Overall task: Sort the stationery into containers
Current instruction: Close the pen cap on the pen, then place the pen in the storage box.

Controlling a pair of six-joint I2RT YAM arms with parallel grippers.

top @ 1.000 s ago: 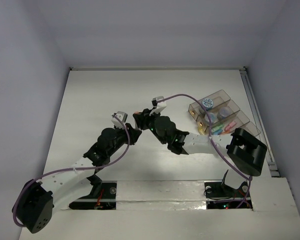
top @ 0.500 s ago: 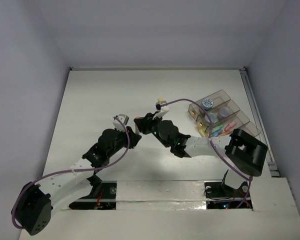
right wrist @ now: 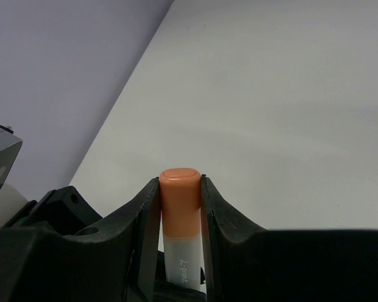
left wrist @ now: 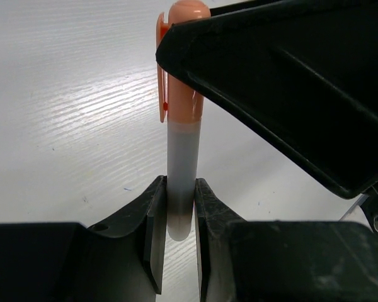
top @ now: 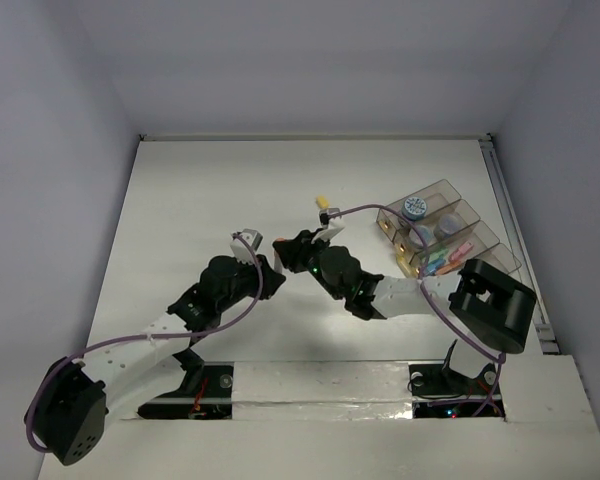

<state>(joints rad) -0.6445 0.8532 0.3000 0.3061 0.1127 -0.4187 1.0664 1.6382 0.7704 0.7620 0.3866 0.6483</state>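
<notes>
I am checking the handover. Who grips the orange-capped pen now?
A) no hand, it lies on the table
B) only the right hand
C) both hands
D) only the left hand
C: the left hand clamps the grey end of the pen, and the right hand clamps its orange cap.
</notes>
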